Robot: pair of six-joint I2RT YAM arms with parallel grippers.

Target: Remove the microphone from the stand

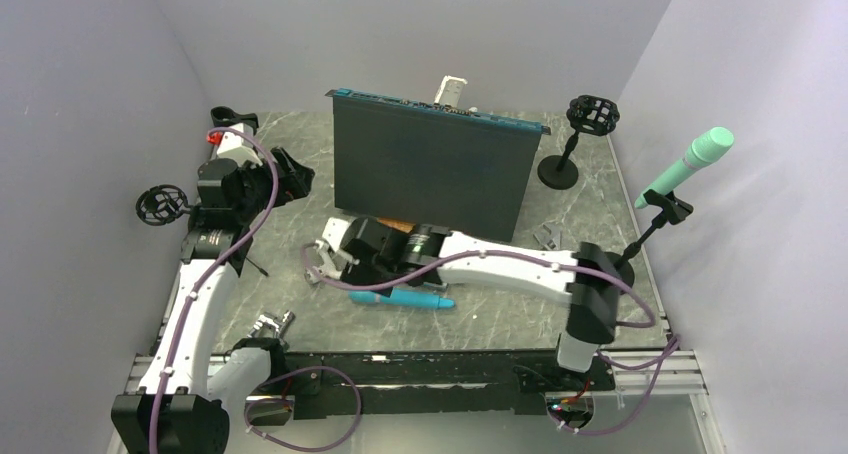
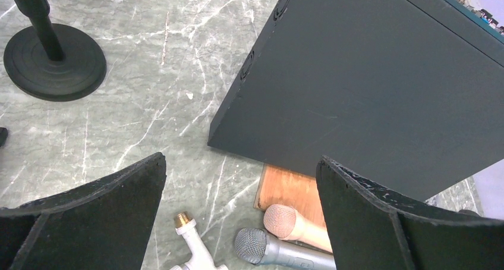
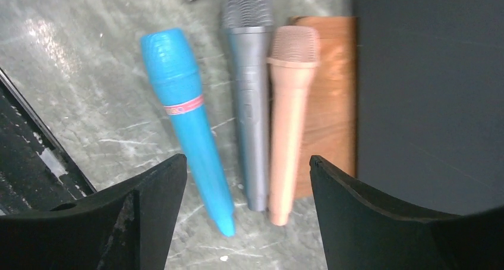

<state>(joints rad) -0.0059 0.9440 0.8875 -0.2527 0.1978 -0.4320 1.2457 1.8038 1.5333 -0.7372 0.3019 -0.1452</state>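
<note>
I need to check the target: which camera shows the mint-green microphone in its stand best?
Top external: the mint-green microphone shows whole, tilted in its stand clip on the right side. Neither wrist view shows it.

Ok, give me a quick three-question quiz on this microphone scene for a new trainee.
1. True or false: the mint microphone is clipped in its stand.
2. In the right wrist view, which lies between the blue microphone and the pink microphone? A a white one, B the grey microphone, C a black one.
3. Fill in: the left gripper and the right gripper are both ___.
Key: 1 true; 2 B; 3 open.
</note>
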